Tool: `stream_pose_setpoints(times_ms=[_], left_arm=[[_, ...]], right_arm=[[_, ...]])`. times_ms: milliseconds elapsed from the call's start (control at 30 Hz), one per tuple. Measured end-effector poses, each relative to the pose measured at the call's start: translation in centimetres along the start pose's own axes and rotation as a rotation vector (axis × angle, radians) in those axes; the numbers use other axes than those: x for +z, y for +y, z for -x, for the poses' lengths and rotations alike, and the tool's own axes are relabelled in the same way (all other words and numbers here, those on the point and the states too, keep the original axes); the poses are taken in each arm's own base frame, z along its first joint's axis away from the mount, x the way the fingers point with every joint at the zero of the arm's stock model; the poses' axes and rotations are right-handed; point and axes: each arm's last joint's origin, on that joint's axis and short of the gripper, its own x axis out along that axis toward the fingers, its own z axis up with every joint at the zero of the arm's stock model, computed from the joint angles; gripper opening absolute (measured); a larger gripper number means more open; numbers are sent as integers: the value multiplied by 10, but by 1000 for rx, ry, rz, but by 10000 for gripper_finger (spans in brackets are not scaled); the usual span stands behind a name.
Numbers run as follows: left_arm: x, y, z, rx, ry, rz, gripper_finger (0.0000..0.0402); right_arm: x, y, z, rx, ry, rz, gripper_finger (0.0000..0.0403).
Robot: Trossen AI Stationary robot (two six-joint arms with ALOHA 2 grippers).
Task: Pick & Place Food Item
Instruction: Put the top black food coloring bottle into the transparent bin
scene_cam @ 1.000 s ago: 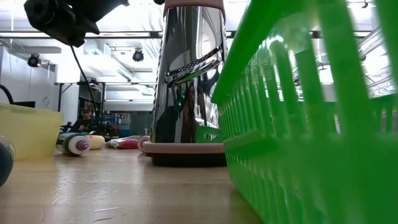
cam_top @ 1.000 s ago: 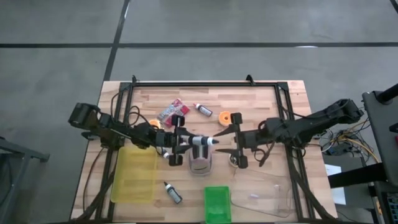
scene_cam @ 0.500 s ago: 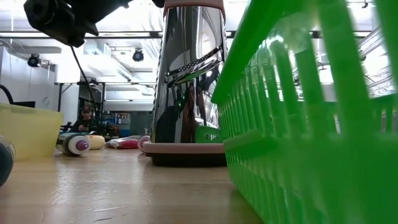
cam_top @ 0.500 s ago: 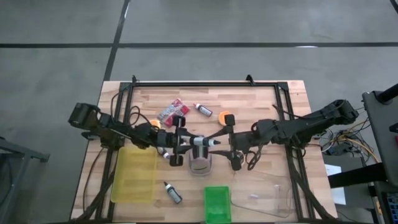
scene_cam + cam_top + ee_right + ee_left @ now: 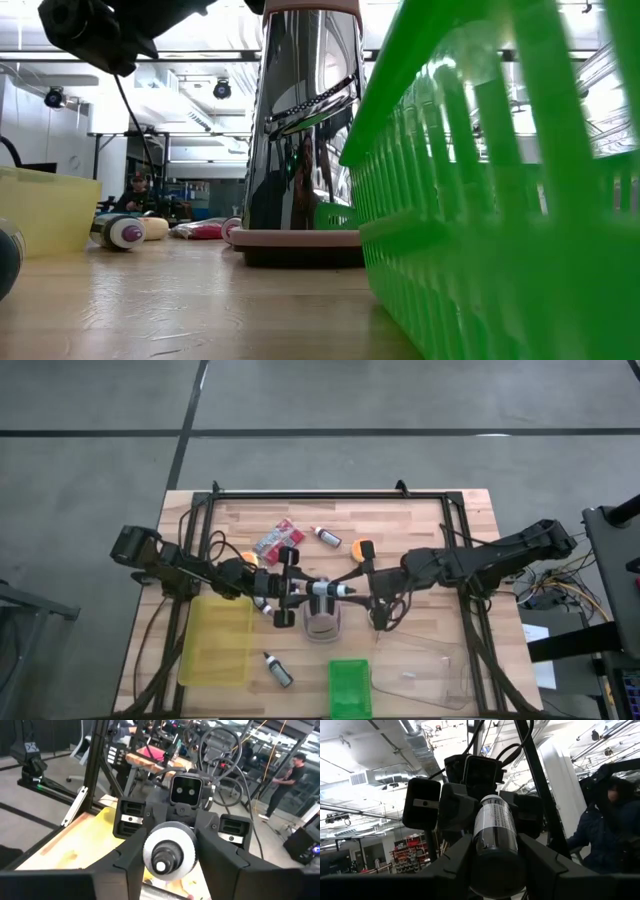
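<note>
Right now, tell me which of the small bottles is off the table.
The bottle held between the left gripper and right gripper, above the metal grater. The others lie on the table.

Over the middle of the wooden table [image 5: 420,520], the left gripper [image 5: 300,589] and the right gripper [image 5: 358,592] meet on a small bottle [image 5: 326,590], held above a metal grater [image 5: 322,625]. A yellow tray [image 5: 215,642] lies at the left, a green basket [image 5: 349,688] at the near edge, and a clear tray [image 5: 425,670] to its right.

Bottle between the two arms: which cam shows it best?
Left wrist view: the bottle shows large, label visible, gripped by the left end effector. Right wrist shows its cap end; high view shows it tiny; low view misses it.
</note>
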Motion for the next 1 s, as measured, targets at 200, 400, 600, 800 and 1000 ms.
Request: stream_pose_setpoints(times_ms=[200,400,600,800,1000], left_arm=[[0,0,0,2,-1,3,135],[0,0,-1,2,1,3,135],[0,1,-1,3,1,6,134],[-1,1,-1,1,4,2,134],[-1,1,0,1,6,4,134]], right_arm=[[1,0,1,-7,23,0,134],[-1,-1,1,-26,45,-8,131],[-1,1,1,-27,53,-11,131],[-2,4,1,-43,63,8,130],[-3,4,1,-51,73,5,130]])
